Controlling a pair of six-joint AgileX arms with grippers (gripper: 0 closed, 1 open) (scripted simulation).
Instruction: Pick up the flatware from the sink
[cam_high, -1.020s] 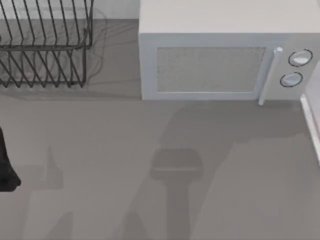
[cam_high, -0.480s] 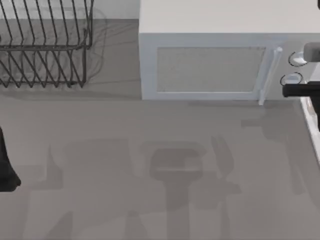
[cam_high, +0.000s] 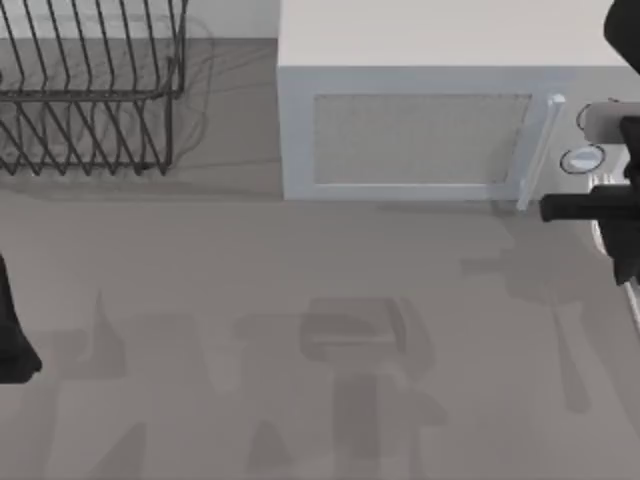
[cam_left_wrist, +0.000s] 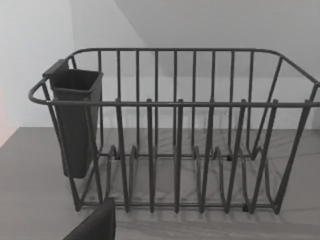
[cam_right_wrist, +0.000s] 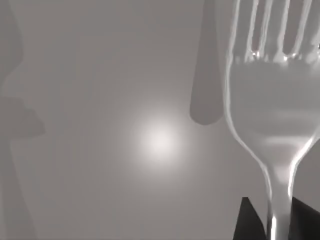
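Fork (cam_right_wrist: 272, 100) clamped between right gripper (cam_right_wrist: 272, 220) fingers, wrist view; left arm (cam_high: 12, 330) parked, grip unclear.

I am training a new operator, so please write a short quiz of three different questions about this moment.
1. True or false: the fork sits between the right gripper's fingers.
2. Which object carries a dark cup on its side? A) the microwave B) the wire dish rack C) the counter
3. Fill in: in the top view the right arm is at the ___ edge.

Key: 1 true; 2 B; 3 right.
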